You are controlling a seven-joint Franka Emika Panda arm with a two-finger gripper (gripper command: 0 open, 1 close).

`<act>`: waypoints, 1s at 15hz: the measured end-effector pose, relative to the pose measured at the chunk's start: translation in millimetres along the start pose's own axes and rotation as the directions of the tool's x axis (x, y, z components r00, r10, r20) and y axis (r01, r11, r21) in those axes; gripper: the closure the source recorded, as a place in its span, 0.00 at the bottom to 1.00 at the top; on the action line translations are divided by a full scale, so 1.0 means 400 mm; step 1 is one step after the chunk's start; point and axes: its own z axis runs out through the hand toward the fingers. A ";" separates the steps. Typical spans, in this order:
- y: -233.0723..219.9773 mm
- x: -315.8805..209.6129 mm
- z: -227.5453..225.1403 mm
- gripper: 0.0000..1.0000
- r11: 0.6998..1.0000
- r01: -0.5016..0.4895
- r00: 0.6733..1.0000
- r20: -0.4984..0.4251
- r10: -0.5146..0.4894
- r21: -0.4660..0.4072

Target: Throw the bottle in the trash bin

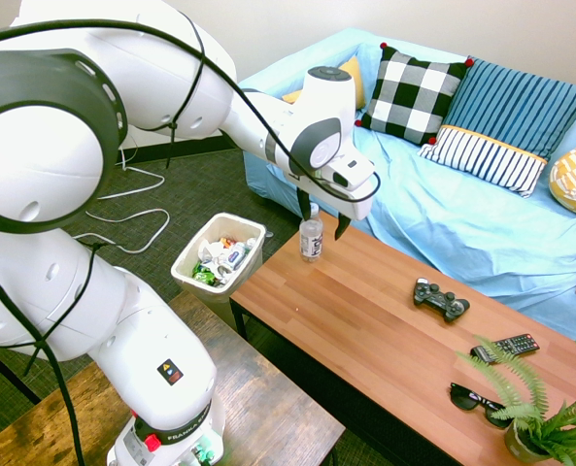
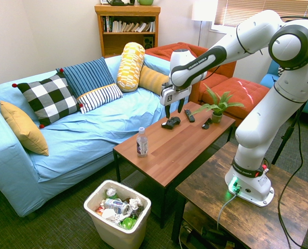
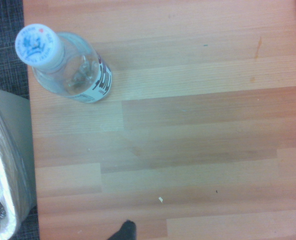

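A small clear bottle [image 1: 311, 238] [image 2: 142, 142] [image 3: 70, 67] with a white cap stands upright near the end of the wooden coffee table [image 1: 385, 330] [image 2: 179, 145] [image 3: 187, 140]. On the floor just past that table end is the white trash bin [image 1: 218, 254] [image 2: 117, 212] [image 3: 5, 165], holding crumpled wrappers and bottles. My gripper [image 1: 321, 221] [image 2: 173, 108] hangs open above the table, a little way from the bottle and higher than its cap, with nothing between its fingers.
A black game controller [image 1: 440, 298] [image 2: 170, 122], a remote [image 1: 504, 346] [image 2: 189, 115], sunglasses [image 1: 477, 400] and a potted fern [image 1: 545, 408] [image 2: 216, 106] lie at the table's other end. The blue sofa [image 1: 482, 223] [image 2: 65, 140] with cushions runs along the table.
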 end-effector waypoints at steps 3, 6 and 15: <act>-0.016 -0.007 0.008 0.00 1.000 -0.014 1.000 -0.002 0.014 -0.001; -0.088 -0.037 0.021 0.00 0.999 -0.030 0.999 -0.020 0.030 0.015; -0.381 -0.088 0.082 0.00 0.994 -0.105 0.991 -0.086 0.106 0.025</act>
